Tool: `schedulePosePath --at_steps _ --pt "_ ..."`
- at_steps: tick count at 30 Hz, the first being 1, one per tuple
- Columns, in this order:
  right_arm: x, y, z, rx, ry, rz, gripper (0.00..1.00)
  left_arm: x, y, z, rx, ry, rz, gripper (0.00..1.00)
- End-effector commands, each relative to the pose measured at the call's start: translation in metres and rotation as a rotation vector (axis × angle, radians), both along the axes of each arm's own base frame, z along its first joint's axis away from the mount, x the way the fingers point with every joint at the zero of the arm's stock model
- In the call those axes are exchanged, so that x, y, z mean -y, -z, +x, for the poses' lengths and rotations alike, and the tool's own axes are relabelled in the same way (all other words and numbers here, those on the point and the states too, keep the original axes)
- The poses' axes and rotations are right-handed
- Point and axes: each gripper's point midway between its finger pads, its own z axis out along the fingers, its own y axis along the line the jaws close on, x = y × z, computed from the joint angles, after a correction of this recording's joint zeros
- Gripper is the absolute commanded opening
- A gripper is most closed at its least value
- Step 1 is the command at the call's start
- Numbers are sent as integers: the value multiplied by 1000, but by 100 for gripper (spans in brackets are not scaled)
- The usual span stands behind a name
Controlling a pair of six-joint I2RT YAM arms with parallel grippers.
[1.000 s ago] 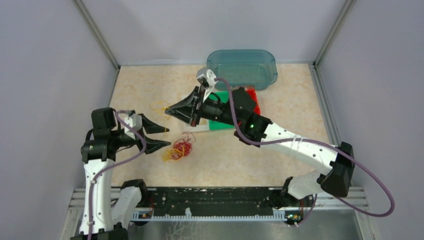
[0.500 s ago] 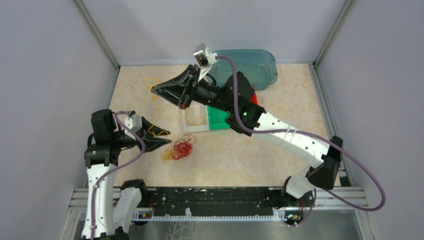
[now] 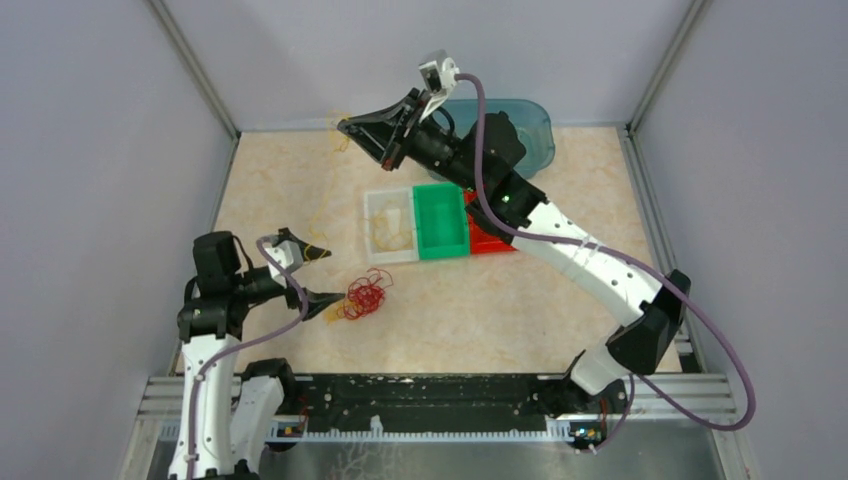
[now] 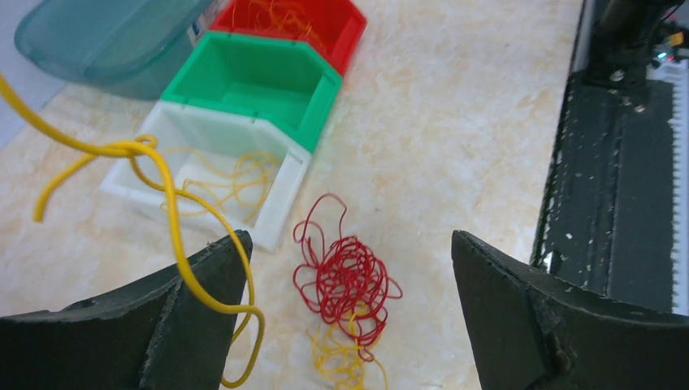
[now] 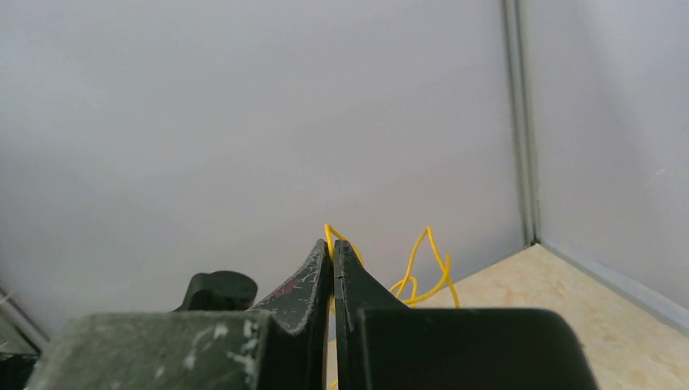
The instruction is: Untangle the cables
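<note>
- The left tool [image 4: 349, 244] is released, its jaws spread wide above the worktop [image 4: 455, 122].
- A loose yellow cable [image 4: 166, 183] hangs across one of its fingers [image 4: 203, 292] and curls below the tip; the other finger is bare.
- The clump of cables [image 4: 345, 280], mostly red with some yellow beneath, lies on the worktop just ahead of this tool, between the lines of its two fingers.
- Beyond the clump from the tool stand a white bin [image 4: 276, 191] holding yellow strands, a green bin [image 4: 313, 89] and a red bin [image 4: 341, 32], side by side.
- The right tool [image 5: 333, 248] is clenched on a thin yellow cable [image 5: 422, 268], whose loops stick out past its tips, raised near the back wall [image 5: 244, 122].
</note>
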Motion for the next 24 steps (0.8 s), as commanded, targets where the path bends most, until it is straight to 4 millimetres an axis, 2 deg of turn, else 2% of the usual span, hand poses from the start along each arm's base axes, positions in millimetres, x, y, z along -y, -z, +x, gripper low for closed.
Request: schedulePosePath --at_steps 1,3,8,12,15,18,24 --pt "15 -17 17 7 36 48 0 -20 30 24 26 -133 123 99" --pt "17 -13 26 -4 46 44 0 -26 40 30 27 -166 158 99" --pt "28 -11 46 -13 86 44 0 -31 60 26 29 -159 218 99" --pt "50 -30 50 5 110 97 0 -36 73 29 21 -179 250 99" --pt "58 -40 50 12 115 113 0 -37 74 29 19 -189 251 99" --pt "52 -33 51 -4 91 90 0 -32 70 26 28 -161 227 99" --pt "42 -2 69 -34 123 34 0 -25 64 15 11 -99 210 98"
